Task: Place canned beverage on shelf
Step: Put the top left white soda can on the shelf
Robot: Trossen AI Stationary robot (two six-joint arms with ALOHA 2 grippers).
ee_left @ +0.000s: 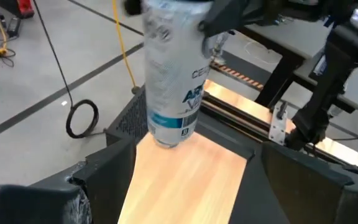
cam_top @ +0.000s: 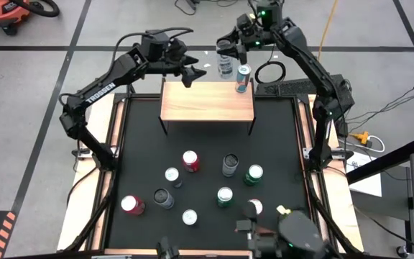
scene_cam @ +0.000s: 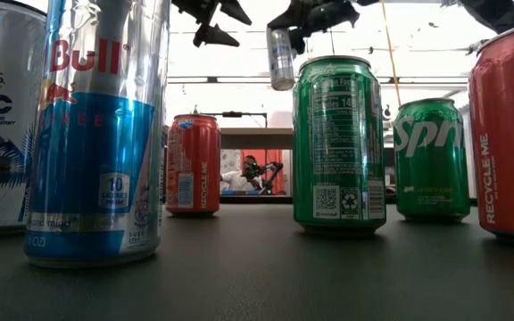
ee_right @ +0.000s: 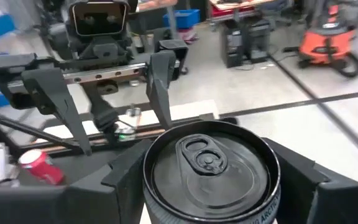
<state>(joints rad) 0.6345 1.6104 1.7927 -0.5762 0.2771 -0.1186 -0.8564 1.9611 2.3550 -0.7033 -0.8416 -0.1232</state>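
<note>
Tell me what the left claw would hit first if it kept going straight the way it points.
Most likely the silver can held up by the right claw. The left claw is open above the shelf's far edge and aims at that can; the gap between them is hard to judge.

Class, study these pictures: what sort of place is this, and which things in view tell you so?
Probably a robotics lab or workshop: a test table flanked by two arms, cables on a taped concrete floor, and an orange shop vacuum.
</note>
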